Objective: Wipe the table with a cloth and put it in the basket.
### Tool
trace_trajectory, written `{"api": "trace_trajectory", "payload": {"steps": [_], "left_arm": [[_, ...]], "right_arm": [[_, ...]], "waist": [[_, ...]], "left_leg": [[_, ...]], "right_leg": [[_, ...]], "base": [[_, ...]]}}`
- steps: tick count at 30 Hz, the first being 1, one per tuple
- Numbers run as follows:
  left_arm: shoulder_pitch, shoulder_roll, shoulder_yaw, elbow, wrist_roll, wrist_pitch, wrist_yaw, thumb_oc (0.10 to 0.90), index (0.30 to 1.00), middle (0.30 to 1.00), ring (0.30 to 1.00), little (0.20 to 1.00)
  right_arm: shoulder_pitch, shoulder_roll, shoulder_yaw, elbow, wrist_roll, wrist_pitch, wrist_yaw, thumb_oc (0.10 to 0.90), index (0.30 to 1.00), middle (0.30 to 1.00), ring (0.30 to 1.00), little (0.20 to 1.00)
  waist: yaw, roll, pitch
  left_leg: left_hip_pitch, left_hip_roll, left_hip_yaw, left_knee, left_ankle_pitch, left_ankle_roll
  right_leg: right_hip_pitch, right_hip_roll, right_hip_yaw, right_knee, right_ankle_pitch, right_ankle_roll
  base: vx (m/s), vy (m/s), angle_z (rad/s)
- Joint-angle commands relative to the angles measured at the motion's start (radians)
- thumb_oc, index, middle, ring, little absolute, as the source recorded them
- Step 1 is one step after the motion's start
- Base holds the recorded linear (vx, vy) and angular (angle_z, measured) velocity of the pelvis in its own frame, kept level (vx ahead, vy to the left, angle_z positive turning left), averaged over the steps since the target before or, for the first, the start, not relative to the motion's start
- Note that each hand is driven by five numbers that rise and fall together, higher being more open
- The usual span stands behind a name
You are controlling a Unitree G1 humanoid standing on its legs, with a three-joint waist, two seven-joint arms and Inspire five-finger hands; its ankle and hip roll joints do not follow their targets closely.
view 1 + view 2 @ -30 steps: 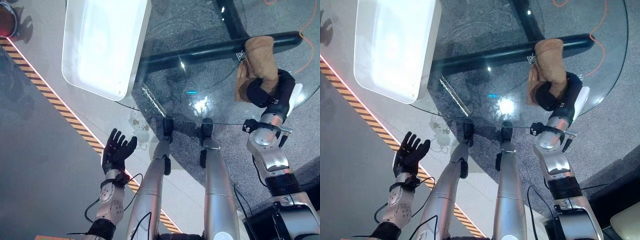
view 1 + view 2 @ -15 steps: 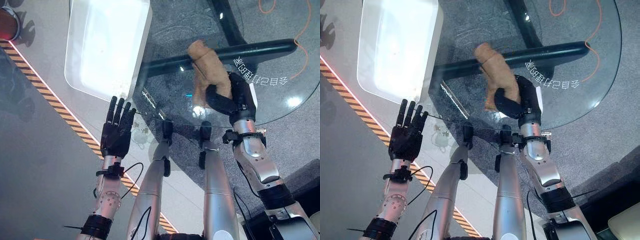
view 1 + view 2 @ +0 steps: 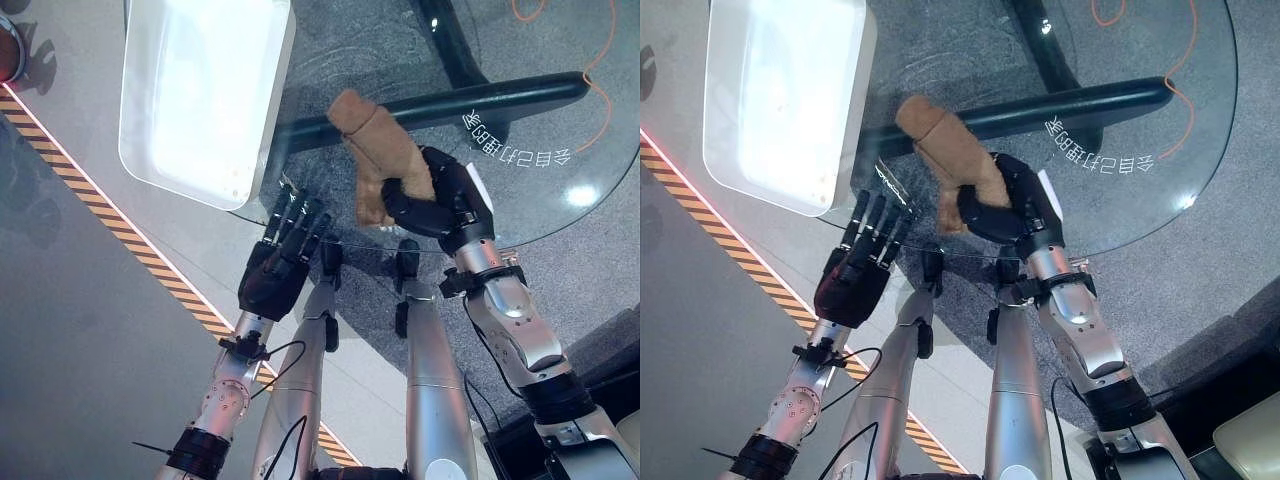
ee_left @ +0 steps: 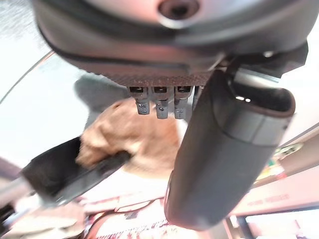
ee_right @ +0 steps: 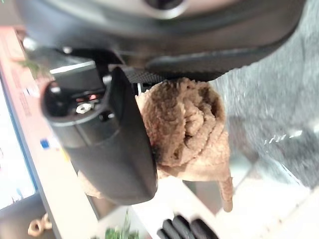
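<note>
I've got the brown cloth [image 3: 378,150] bunched in my right hand [image 3: 432,196], fingers and thumb curled round its lower end, the rest of it held up in the air above the glass table [image 3: 560,120] away from the palm, close to the table's near edge; from the right wrist view the cloth [image 5: 192,124] sits wadded against the palm, thumb wrapped over it; my left hand [image 3: 280,262] is at the near edge of the glass, just beside the cloth, fingers straight and spread, tips reaching the rim, holding nothing; I can't tell whether those tips sit on or under the glass; the white basket [image 3: 150,150] stands at the table's left edge, partly overhanging it, and I see nothing inside but glare; under the glass a black table leg [image 3: 480,95] runs crosswise behind the cloth; the floor below is grey carpet, with a yellow-and-black striped tape line [image 3: 130,235] running along the left side, and an orange cable [image 3: 600,70] on the glass table at the far right.
</note>
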Motion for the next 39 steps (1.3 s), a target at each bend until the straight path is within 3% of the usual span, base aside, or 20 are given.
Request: {"api": "trace_trajectory", "payload": {"steps": [1,9,20,22,26,39], "left_arm": [[0.016,0.032,0.000,-0.136,0.003,-0.018,-0.081,0.800,0.900,0.900,0.900,0.900],[-0.040,0.050,-0.029,-0.147,0.002,-0.034,-0.002,0.800,0.900,0.900,0.900,0.900],[-0.083,0.081,-0.041,-0.161,0.018,-0.050,0.062,0.800,0.900,0.900,0.900,0.900],[-0.089,0.082,-0.047,-0.164,0.021,-0.047,0.084,0.800,0.900,0.900,0.900,0.900],[-0.082,0.078,-0.053,-0.140,0.026,-0.037,0.101,0.800,0.900,0.900,0.900,0.900],[-0.046,0.031,-0.009,-0.124,0.036,-0.015,0.118,0.800,0.900,0.900,0.900,0.900]], "right_arm": [[-0.083,-0.011,0.048,-0.241,0.052,-0.101,0.087,0.100,0.300,0.300,0.300,0.200],[-0.136,-0.026,0.169,-0.252,0.017,-0.012,0.211,0.100,0.300,0.300,0.300,0.200],[-0.200,-0.113,0.274,-0.193,-0.097,0.079,0.250,0.100,0.300,0.300,0.300,0.200],[-0.214,-0.127,0.292,-0.196,-0.047,0.050,0.232,0.100,0.300,0.300,0.300,0.200],[-0.198,-0.092,0.266,-0.191,0.050,-0.093,0.200,0.100,0.300,0.300,0.300,0.200],[-0.106,0.036,0.079,-0.278,0.028,-0.282,0.119,0.100,0.300,0.300,0.300,0.200]], "waist": [[-0.021,0.038,-0.018],[-0.007,0.030,-0.018],[0.008,0.022,-0.018],[0.008,0.022,-0.018],[0.007,0.020,-0.018],[-0.025,0.023,-0.018]], "left_leg": [[-0.020,0.025,-0.002,0.110,-0.073,-0.001],[-0.034,0.028,-0.014,0.119,-0.067,-0.003],[-0.040,0.027,-0.028,0.117,-0.063,-0.006],[-0.041,0.029,-0.025,0.117,-0.060,-0.006],[-0.032,0.027,-0.029,0.114,-0.064,-0.006],[-0.009,0.028,-0.012,0.091,-0.068,-0.001]], "right_leg": [[0.009,-0.006,0.038,-0.131,0.133,0.056],[0.003,-0.016,0.025,-0.117,0.130,0.054],[-0.001,-0.014,0.015,-0.102,0.120,0.053],[-0.001,-0.013,0.013,-0.105,0.123,0.052],[0.009,-0.007,0.013,-0.106,0.117,0.053],[0.021,0.009,0.031,-0.126,0.126,0.056]], "base": [[0.00,0.000,0.00],[-0.01,-0.035,0.01],[-0.01,-0.038,0.04],[-0.01,-0.021,0.00],[0.00,0.000,0.00],[0.00,0.015,-0.02]]}}
